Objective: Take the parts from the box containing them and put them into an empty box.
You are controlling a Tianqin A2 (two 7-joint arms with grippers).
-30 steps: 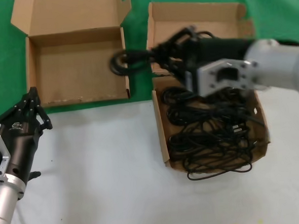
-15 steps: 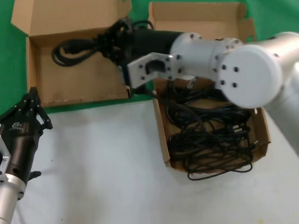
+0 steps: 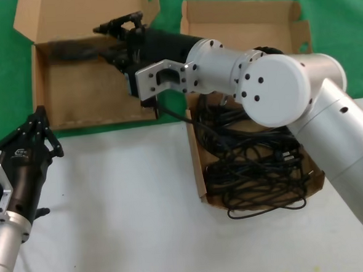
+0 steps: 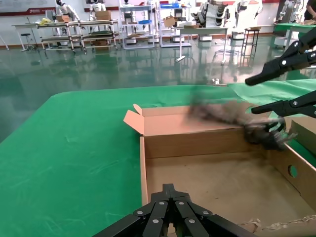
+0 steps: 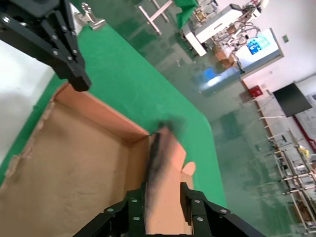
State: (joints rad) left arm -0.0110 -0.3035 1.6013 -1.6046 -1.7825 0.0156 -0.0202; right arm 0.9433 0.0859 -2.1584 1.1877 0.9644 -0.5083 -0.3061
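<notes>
The right claw point(image 3: 118, 30) is over the far part of the empty box point(image 3: 43, 95), its fingers spread apart. A blurred cable point(image 3: 71, 49) extends left from the claw, along the far wall of that box; in the right wrist view the cable point(image 5: 158, 158) lies between the spread fingers, and grip contact cannot be confirmed. The right arm point(image 3: 271, 93) reaches leftward across the full box point(image 3: 197, 166), which stands to the right of the empty box. The remaining cables point(image 3: 257, 162) lie tangled in the full box, with one loop hanging over its near edge onto the white desk point(image 3: 125, 226). The left claw point(image 3: 32, 140) is parked over the desk at near left, fingers closed together, holding nothing.
</notes>
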